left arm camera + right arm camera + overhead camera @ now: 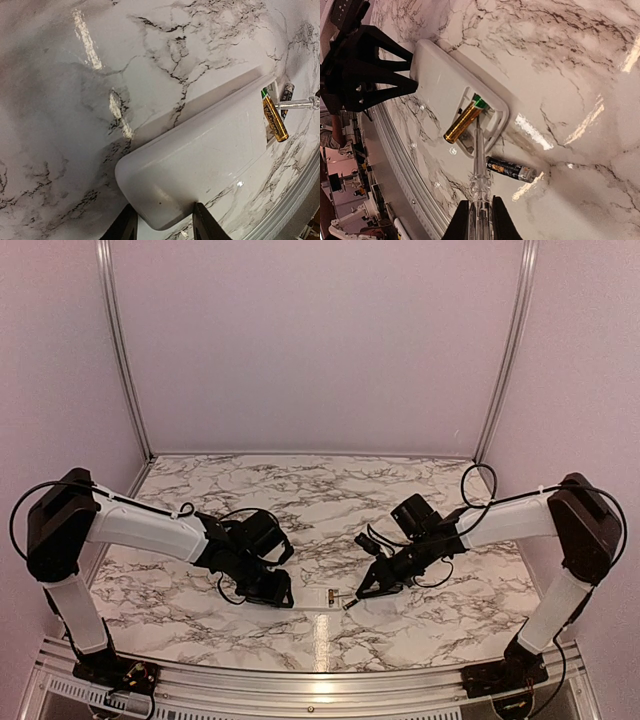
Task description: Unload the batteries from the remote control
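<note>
**A:** Where is the remote, and who has it?

**B:** Look at about 6 o'clock on the table [300, 500], close to the near edge. The remote [200, 165] lies flat there. Your left gripper [162, 220] has a finger on each side of a corner at the rounded end. It is pinching the remote in place.

**A:** And my other one?

**B:** Your right gripper [479, 217] is squeezed tight on a clear stick [479, 165]. The tip of the stick pokes into the slot [489, 116], right beside the gold battery [465, 122].

**A:** Are both batteries out?

**B:** One is. The dark battery [510, 170] lies on the table just beside the slot end. In the right wrist view it is at about 5 o'clock from the slot. The gold battery is slanted. Its green end sits in the slot and its gold end points to about 8 o'clock, over the white face. I think it is half out.

**A:** How will it handle?

**B:** I'd say it is small, light, hard and smooth. It is round, so it will likely roll and slip. Push it with the stick near the green end and go slow, or it may jump away. If you pick one up, pinch it across the middle of its round body.

**A:** And the remote?

**B:** It looks like light, stiff, shiny plastic, so it may slide on the table. Hold it across a corner at the end away from the slot, as your left gripper does.
</note>
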